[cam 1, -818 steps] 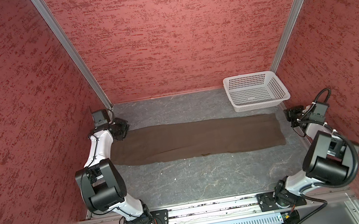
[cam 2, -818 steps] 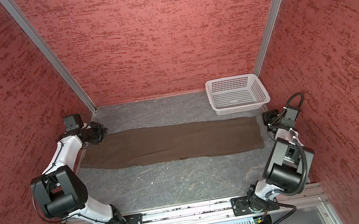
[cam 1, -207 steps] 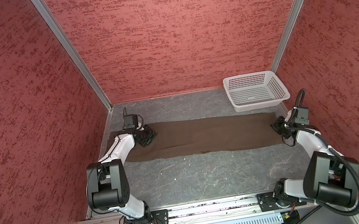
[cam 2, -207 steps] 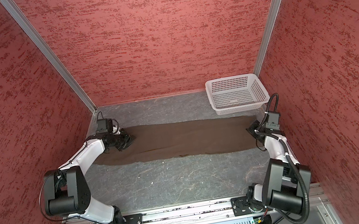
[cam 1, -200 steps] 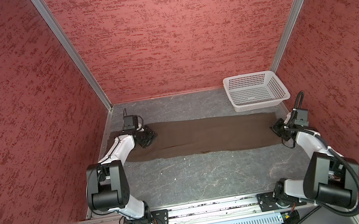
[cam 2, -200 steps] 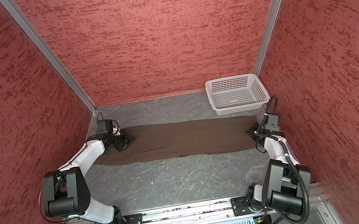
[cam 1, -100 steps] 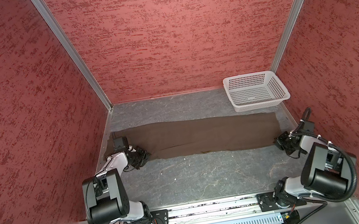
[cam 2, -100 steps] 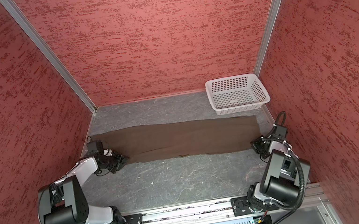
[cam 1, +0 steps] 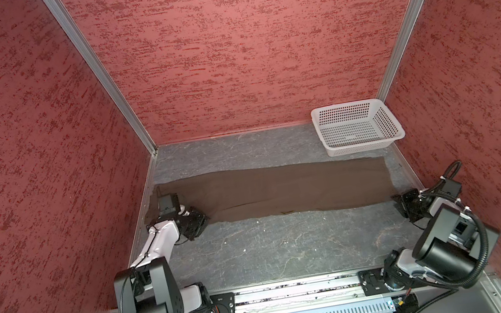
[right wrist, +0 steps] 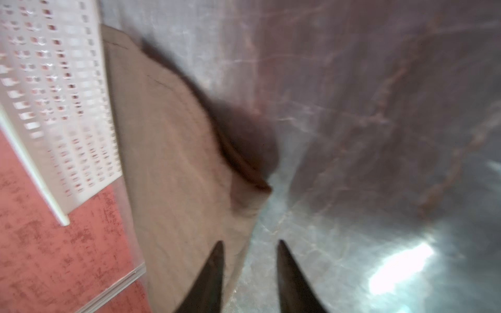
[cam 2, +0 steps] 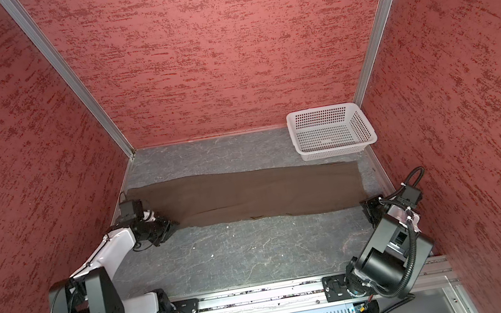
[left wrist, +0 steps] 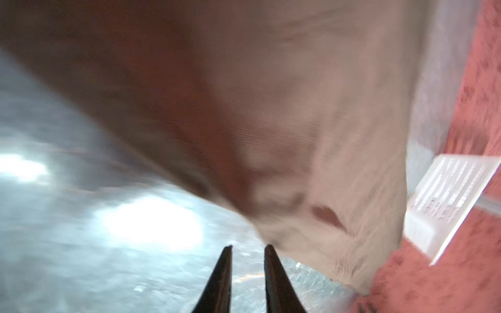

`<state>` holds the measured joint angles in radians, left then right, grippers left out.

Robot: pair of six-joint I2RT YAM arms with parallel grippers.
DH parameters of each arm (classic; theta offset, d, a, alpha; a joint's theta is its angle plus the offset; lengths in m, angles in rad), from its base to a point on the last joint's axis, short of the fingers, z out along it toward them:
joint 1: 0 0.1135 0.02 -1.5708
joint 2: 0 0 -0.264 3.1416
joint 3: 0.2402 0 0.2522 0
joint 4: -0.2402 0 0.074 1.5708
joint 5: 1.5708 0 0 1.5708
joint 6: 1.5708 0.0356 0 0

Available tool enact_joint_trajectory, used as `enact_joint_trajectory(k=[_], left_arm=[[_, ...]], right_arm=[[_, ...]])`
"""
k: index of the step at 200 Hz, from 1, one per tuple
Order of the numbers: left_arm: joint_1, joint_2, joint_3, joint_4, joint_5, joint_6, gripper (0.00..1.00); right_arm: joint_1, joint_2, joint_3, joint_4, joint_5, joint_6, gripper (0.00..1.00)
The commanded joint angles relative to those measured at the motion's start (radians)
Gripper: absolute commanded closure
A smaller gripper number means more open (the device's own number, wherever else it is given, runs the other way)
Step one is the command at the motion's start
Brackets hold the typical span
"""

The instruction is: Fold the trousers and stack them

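The trousers (cam 1: 282, 190) are laid flat and full length on the worktop (cam 1: 275, 249), across the middle of both top views, with the far right end just beside the basket (cam 1: 364, 146). The left claw (left wrist: 248, 246) is held slightly parted over bare worktop by the near edge, well right of the near left corner, with nothing pinched; the cloth edge lies just beside its tips. The right claw (right wrist: 250, 241) is spread at the near right corner, one tip over the hem and one over bare worktop, with nothing gripped.

A grasp of the near right corner is judged to be in preparation. Only the upper layer may be caught if the tips are not driven under the whole edge, so the fold would be skewed. The cloth could be bunched or dragged against the basket if that corner is lifted unevenly.
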<state>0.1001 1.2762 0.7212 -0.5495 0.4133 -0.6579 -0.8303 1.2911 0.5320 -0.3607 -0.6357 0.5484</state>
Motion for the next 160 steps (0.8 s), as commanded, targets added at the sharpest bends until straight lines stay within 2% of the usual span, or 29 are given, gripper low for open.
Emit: enact_joint_trajectory(k=[1, 31, 62, 83, 99, 121, 149, 160], left_arm=[[-0.162, -0.013, 0.127, -0.021, -0.12, -0.017, 0.76], [-0.363, 0.087, 0.244, -0.003, -0.207, -0.068, 0.76], [-0.595, 0.239, 0.356, 0.044, -0.249, -0.099, 0.76], [-0.692, 0.378, 0.448, 0.075, -0.235, -0.109, 0.76], [-0.748, 0.482, 0.527, 0.09, -0.193, -0.108, 0.76], [-0.821, 0.597, 0.646, 0.084, -0.152, -0.098, 0.76], [-0.895, 0.703, 0.786, 0.055, -0.125, -0.073, 0.76], [-0.915, 0.749, 0.832, 0.05, -0.1, -0.069, 0.76]], right_arm=[[0.011, -0.007, -0.025, 0.06, -0.059, -0.005, 0.52], [0.056, 0.021, -0.054, 0.075, -0.011, 0.002, 0.37], [0.098, 0.053, -0.066, 0.099, 0.042, 0.008, 0.29], [0.126, 0.088, -0.058, 0.119, 0.05, 0.027, 0.29], [0.146, 0.123, -0.047, 0.14, 0.056, 0.046, 0.33], [0.157, 0.156, -0.057, 0.182, 0.068, 0.093, 0.54], [0.159, 0.2, -0.027, 0.175, 0.104, 0.089, 0.64], [0.16, 0.216, -0.019, 0.183, 0.105, 0.085, 0.71]])
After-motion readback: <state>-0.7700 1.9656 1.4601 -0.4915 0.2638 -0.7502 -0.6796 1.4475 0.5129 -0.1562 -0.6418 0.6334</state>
